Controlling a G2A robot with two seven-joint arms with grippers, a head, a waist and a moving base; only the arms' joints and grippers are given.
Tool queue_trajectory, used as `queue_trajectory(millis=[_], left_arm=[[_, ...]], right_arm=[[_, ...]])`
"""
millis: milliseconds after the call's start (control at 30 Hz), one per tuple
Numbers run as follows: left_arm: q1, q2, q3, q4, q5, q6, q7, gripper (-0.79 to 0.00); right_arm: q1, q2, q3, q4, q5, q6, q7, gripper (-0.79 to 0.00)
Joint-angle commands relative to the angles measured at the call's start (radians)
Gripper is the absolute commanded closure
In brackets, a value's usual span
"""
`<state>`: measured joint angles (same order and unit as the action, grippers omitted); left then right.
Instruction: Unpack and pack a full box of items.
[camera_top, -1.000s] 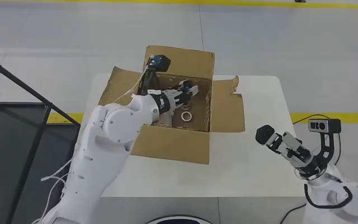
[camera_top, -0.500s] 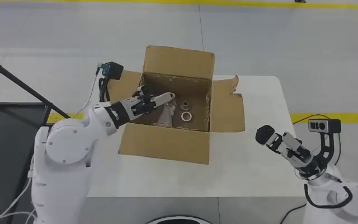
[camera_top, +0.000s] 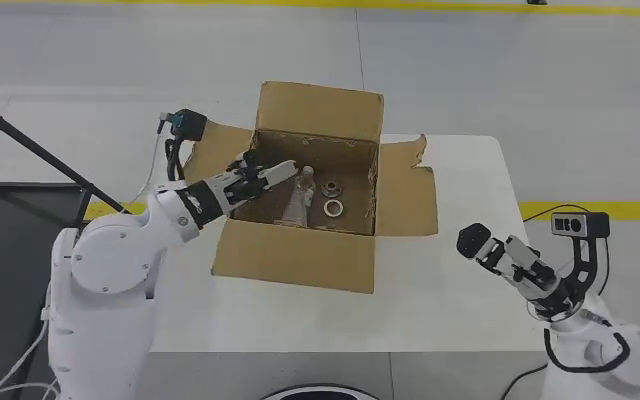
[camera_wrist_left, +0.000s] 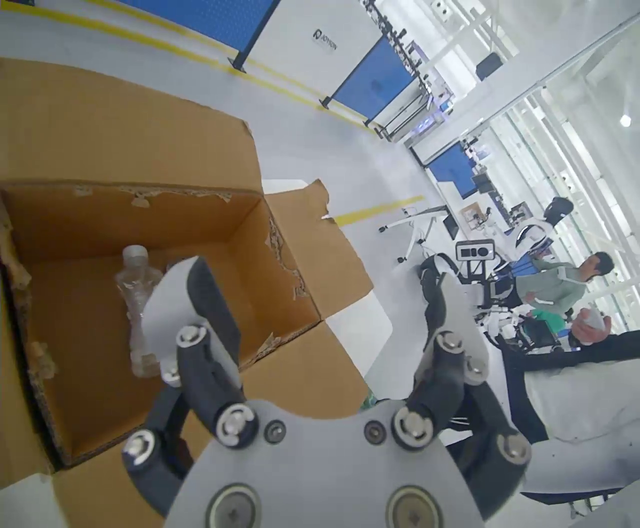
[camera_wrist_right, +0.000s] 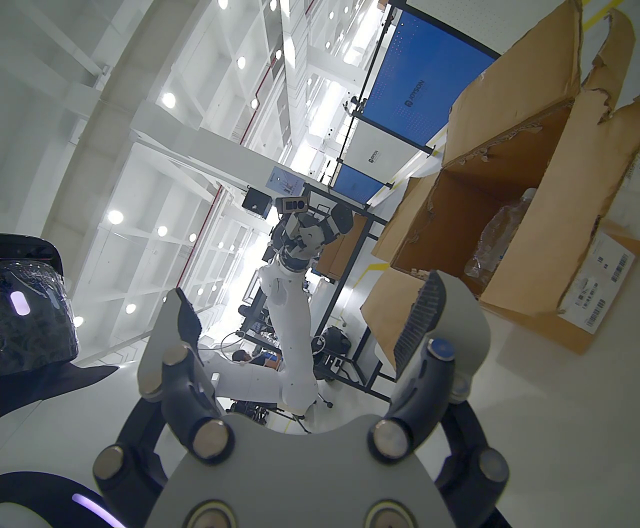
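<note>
The left tool (camera_top: 272, 178), spread and empty, is pictured at the left rim of the cardboard box (camera_top: 320, 108) at frame centre, where the clear plastic bottle (camera_top: 297, 203) lying on its side is best gripped mid-body and lifted straight.

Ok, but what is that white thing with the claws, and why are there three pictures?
It is a robot with two arms. Each arm ends in a gripper, a claw with two fingers. One picture is taken from above, by a camera on the robot looking down at the white table. The other two come from small cameras on the wrists, so you look along each claw. On the table stands an open cardboard box. Inside it are a clear bottle and two small rings. The left gripper is at the box's edge, near the bottle, open and holding nothing. The right gripper is off to the side over the table, also open and empty.
</note>
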<state>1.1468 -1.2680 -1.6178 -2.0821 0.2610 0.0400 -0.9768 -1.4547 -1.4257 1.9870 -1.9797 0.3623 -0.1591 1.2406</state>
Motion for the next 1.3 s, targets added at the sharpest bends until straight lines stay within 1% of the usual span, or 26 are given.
queue_trajectory(millis=[0, 167, 233, 400, 467, 533, 633, 700, 800, 900, 967, 1067, 1100, 1133, 1267], left_arm=[[0.013, 0.007, -0.066, 0.005, -0.069, -0.02, -0.042, -0.785], [0.026, 0.03, -0.2, 0.048, -0.221, -0.069, -0.203, -0.785], [0.024, 0.04, -0.254, 0.086, -0.255, -0.085, -0.236, -0.785], [0.02, 0.058, -0.337, 0.149, -0.325, -0.107, -0.266, -0.785], [0.022, 0.064, -0.363, 0.164, -0.352, -0.124, -0.26, -0.785], [0.026, 0.068, -0.375, 0.176, -0.403, -0.149, -0.261, -0.785], [0.026, 0.068, -0.375, 0.176, -0.403, -0.149, -0.261, -0.785], [0.026, 0.068, -0.375, 0.176, -0.403, -0.149, -0.261, -0.785], [0.026, 0.068, -0.375, 0.176, -0.403, -0.149, -0.261, -0.785], [0.026, 0.068, -0.375, 0.176, -0.403, -0.149, -0.261, -0.785], [0.026, 0.068, -0.375, 0.176, -0.403, -0.149, -0.261, -0.785], [0.026, 0.068, -0.375, 0.176, -0.403, -0.149, -0.261, -0.785], [0.026, 0.068, -0.375, 0.176, -0.403, -0.149, -0.261, -0.785], [0.026, 0.068, -0.375, 0.176, -0.403, -0.149, -0.261, -0.785], [0.026, 0.068, -0.375, 0.176, -0.403, -0.149, -0.261, -0.785]], right_arm=[[0.0, 0.0, 0.0, 0.0, 0.0, 0.0, 0.0, -0.785], [0.0, 0.0, 0.0, 0.0, 0.0, 0.0, 0.0, -0.785], [0.0, 0.0, 0.0, 0.0, 0.0, 0.0, 0.0, -0.785], [0.0, 0.0, 0.0, 0.0, 0.0, 0.0, 0.0, -0.785], [0.0, 0.0, 0.0, 0.0, 0.0, 0.0, 0.0, -0.785], [0.0, 0.0, 0.0, 0.0, 0.0, 0.0, 0.0, -0.785], [0.0, 0.0, 0.0, 0.0, 0.0, 0.0, 0.0, -0.785], [0.009, 0.002, -0.005, -0.024, -0.013, 0.001, -0.006, -0.785], [0.057, 0.016, -0.036, -0.09, -0.119, 0.095, -0.018, -0.785], [0.13, 0.034, -0.059, -0.142, -0.213, 0.222, -0.004, -0.785], [0.188, 0.05, -0.089, -0.165, -0.316, 0.307, 0.04, -0.785], [0.293, 0.073, -0.165, -0.159, -0.477, 0.398, 0.128, -0.785], [0.343, 0.08, -0.203, -0.139, -0.514, 0.418, 0.149, -0.785], [0.364, 0.082, -0.221, -0.127, -0.524, 0.426, 0.149, -0.785], [0.373, 0.083, -0.229, -0.121, -0.529, 0.43, 0.151, -0.785]])
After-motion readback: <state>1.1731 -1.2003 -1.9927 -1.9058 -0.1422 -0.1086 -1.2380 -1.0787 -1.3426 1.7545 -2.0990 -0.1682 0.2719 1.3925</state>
